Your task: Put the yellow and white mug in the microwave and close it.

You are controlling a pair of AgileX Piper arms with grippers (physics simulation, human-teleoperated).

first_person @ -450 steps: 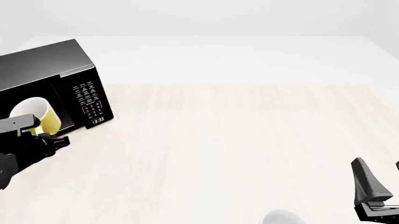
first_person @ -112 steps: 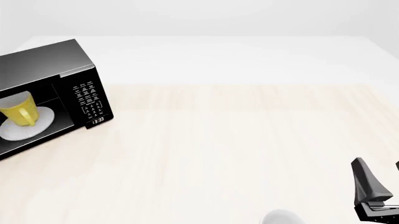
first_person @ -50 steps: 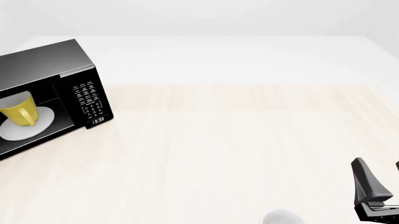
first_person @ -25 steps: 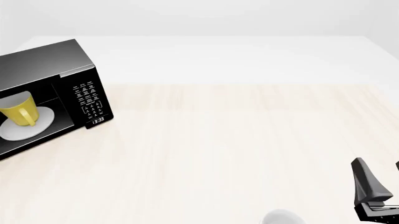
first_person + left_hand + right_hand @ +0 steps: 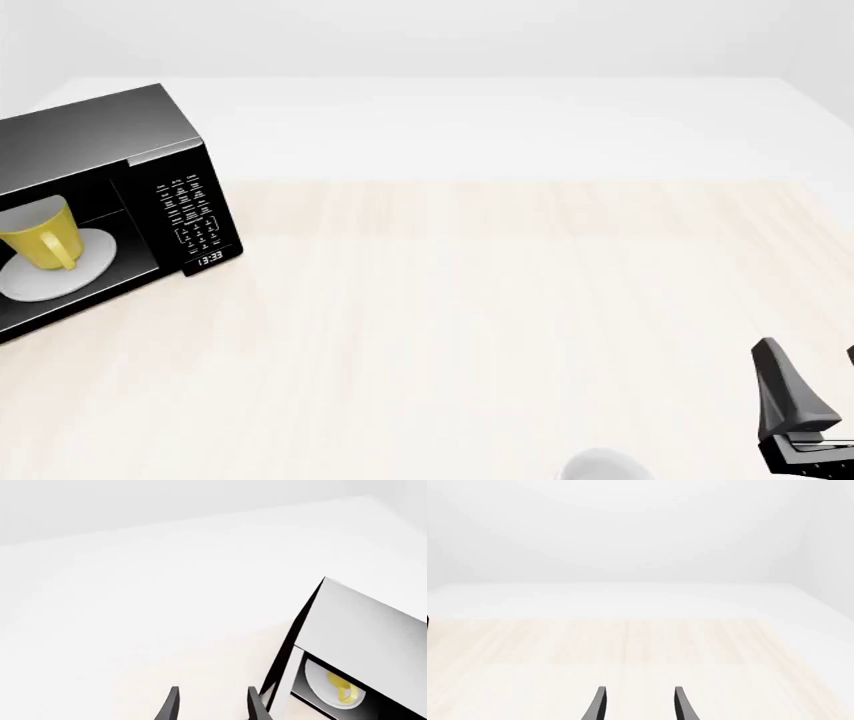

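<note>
Left wrist view first: the left gripper [image 5: 210, 707] shows just two dark fingertips with a clear gap between them, nothing held. Past them sits the microwave [image 5: 360, 630], and inside it you can spot the yellow and white mug [image 5: 341, 689] on the white turntable plate [image 5: 320, 682].

Front view: the microwave [image 5: 120, 180] is at the far left, cavity open to the camera, mug [image 5: 38, 235] upright on the turntable [image 5: 60, 275] with its handle facing right. I can't see the door in this shot. The right gripper [image 5: 814, 410] sits at the near right edge, and a white rounded thing [image 5: 601, 468] pokes in at the near edge.

Right wrist view: the right gripper's tips [image 5: 637, 707] are parted and empty over bare table [image 5: 627, 645].

Mug looks rigid and light, so I'd leave it alone. The door is stiff and hinged; I'd push on its free edge.
</note>
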